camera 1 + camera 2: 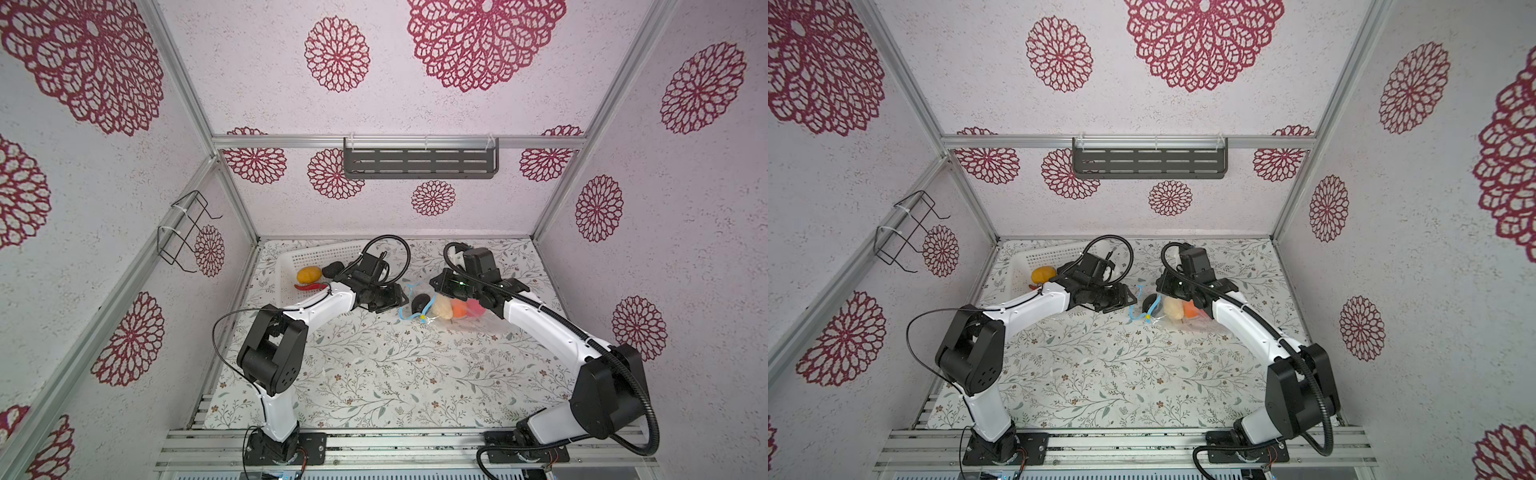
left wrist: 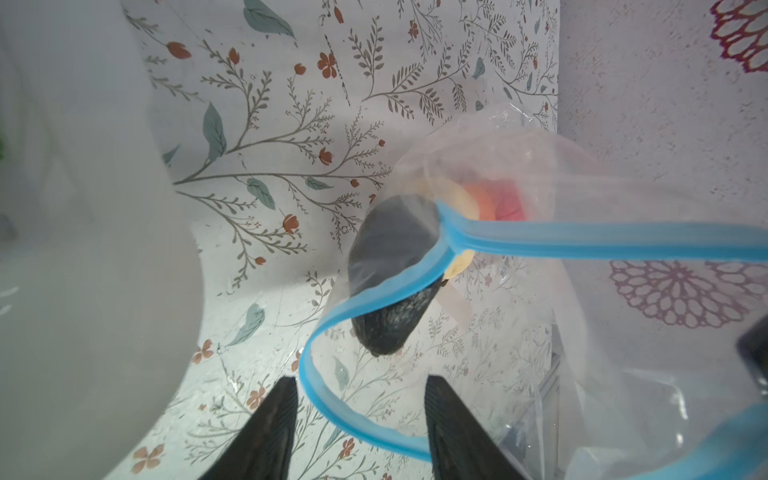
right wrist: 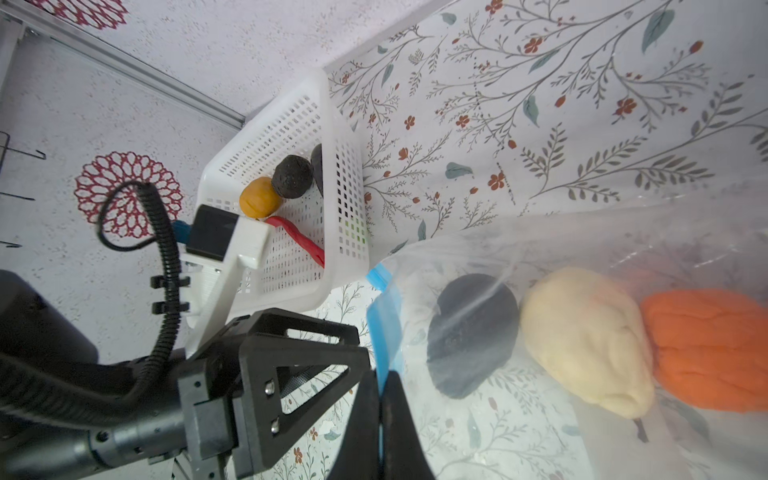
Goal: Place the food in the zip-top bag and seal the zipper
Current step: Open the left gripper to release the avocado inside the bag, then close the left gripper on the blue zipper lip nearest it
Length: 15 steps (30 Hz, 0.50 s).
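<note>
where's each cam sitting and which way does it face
Both top views: high above the robot's base, looking down at the table; left arm and right arm show.
Left wrist: faces the zipper; open left gripper shows.
Right wrist: faces the basket; right gripper pinches the zipper.
Shared: wrist views both show the bagged black lump.

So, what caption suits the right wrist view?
Right gripper shut on the blue zipper of the bag, basket beyond.
</note>
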Each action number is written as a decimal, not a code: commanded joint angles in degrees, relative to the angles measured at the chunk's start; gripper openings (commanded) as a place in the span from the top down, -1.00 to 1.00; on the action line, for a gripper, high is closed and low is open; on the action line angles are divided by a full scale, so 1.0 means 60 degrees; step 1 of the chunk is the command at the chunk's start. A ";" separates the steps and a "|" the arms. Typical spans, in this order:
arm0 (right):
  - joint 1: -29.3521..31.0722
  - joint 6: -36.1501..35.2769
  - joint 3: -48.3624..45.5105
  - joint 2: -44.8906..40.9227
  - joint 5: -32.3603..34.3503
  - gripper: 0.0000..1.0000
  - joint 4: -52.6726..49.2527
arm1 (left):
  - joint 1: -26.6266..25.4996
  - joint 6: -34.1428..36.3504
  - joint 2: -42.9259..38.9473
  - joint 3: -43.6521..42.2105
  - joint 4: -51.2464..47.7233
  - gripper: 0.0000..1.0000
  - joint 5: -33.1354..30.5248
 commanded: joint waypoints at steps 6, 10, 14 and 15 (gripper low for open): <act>-0.0192 -0.0004 0.0137 -0.0516 -0.0118 1.00 0.0067 | -0.0023 0.0007 0.0326 -0.0248 0.0758 0.04 0.0424; -0.0194 0.0037 0.0108 -0.0497 -0.0164 1.00 0.0114 | -0.0029 -0.0026 0.0362 -0.0228 0.0873 0.14 0.0480; -0.0197 0.0045 0.0108 -0.0489 -0.0190 1.00 0.0134 | -0.0019 0.0019 0.0466 -0.0214 0.0825 0.21 0.0451; -0.0199 0.0055 0.0106 -0.0491 -0.0191 1.00 0.0127 | -0.0015 0.0021 0.0511 -0.0225 0.0821 0.23 0.0445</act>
